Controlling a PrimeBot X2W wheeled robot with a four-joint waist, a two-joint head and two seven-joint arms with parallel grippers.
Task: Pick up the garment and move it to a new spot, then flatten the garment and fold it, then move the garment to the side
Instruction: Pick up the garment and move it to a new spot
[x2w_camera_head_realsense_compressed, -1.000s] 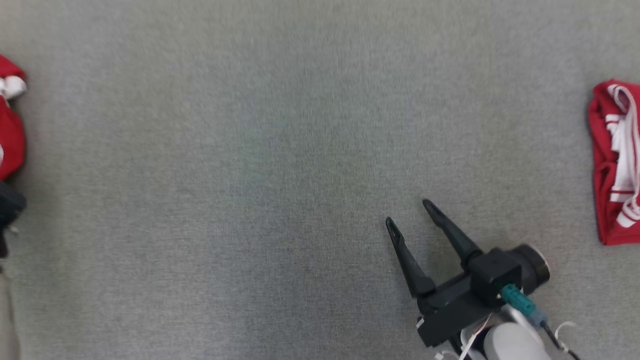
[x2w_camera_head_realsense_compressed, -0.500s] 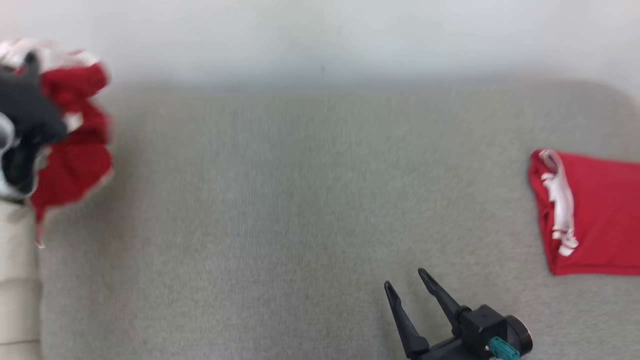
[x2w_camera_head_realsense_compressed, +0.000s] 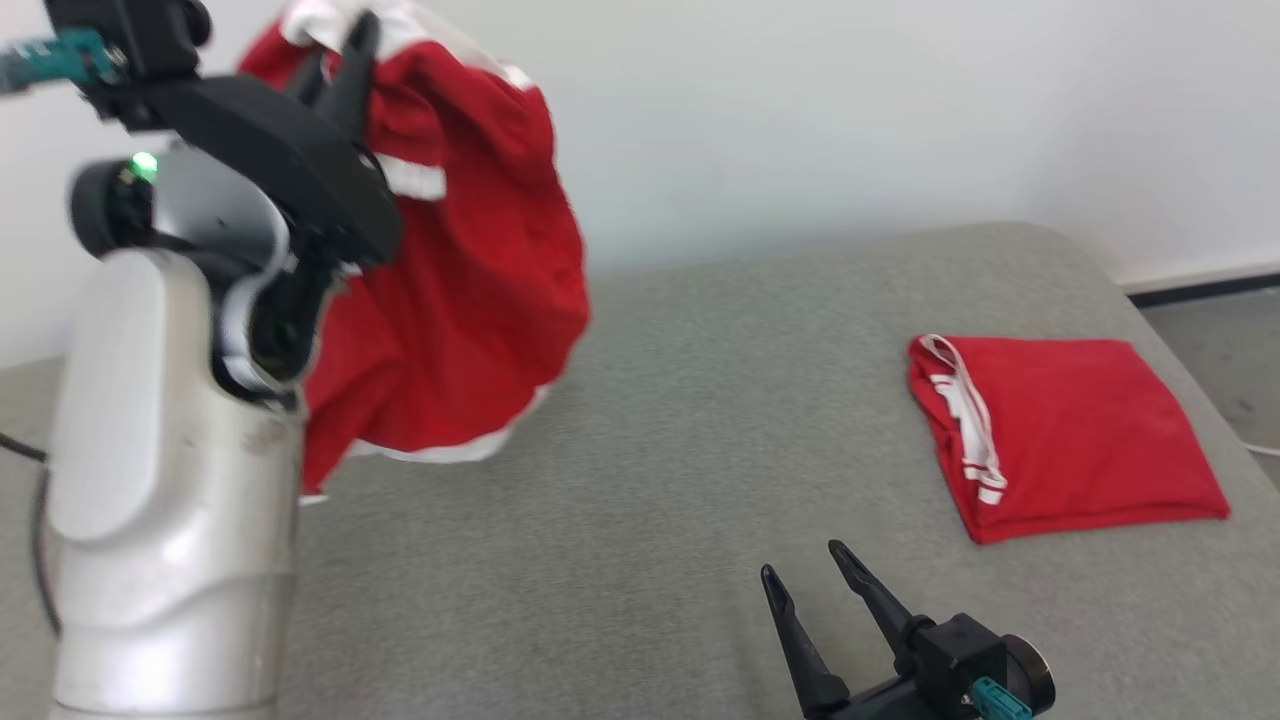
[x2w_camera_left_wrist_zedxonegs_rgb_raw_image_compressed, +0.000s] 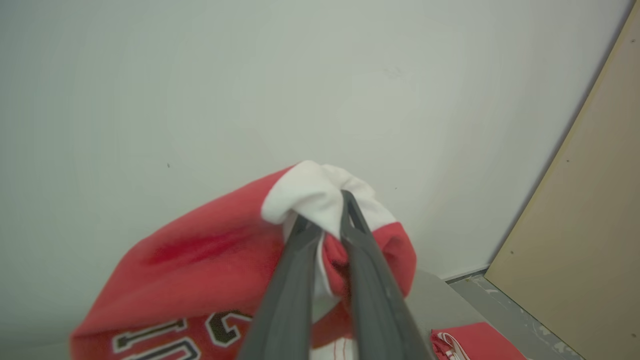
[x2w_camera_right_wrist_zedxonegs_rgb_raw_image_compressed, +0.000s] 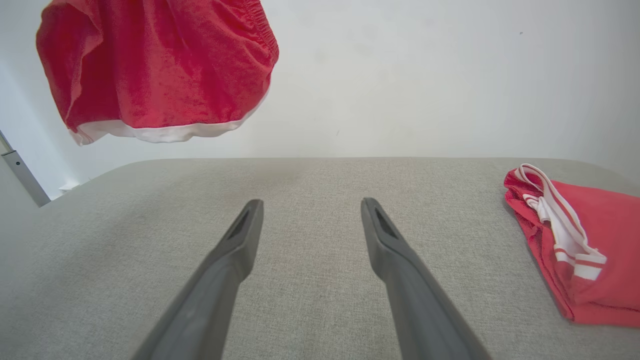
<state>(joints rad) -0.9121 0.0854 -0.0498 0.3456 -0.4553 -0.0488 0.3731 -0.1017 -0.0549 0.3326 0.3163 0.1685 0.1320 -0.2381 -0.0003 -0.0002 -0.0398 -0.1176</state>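
Red cloth with white trim, the garment (x2w_camera_head_realsense_compressed: 470, 280), hanging in the air at ten o'clock of the head view, well above the grey fabric surface (x2w_camera_head_realsense_compressed: 650, 470). Held up at eleven o'clock by the left gripper (x2w_camera_head_realsense_compressed: 335, 55), long dark fingers clamped on a bunched white edge of the cloth. Along those fingers in the left wrist view, white bunch pinched at the tips near the centre, red body drooping towards seven o'clock, black numerals outlined in white at the bottom edge. At eight o'clock of the head view, pale forearm (x2w_camera_head_realsense_compressed: 170, 480) rising in front of the cloth. Low at five o'clock, the right gripper (x2w_camera_head_realsense_compressed: 802, 560), fingers spread wide apart, nothing between them, close over the surface; touching it or not, cannot tell. Flat on the surface at three o'clock, folded red piece (x2w_camera_head_realsense_compressed: 1080, 430) with white stripes, well apart from both grippers. In the right wrist view, hanging hem of the garment at eleven o'clock, clear of the surface, and the folded red piece at four o'clock. Behind, at twelve o'clock, white wall (x2w_camera_head_realsense_compressed: 850, 120). At four o'clock of the left wrist view, tan board (x2w_camera_left_wrist_zedxonegs_rgb_raw_image_compressed: 585, 225)
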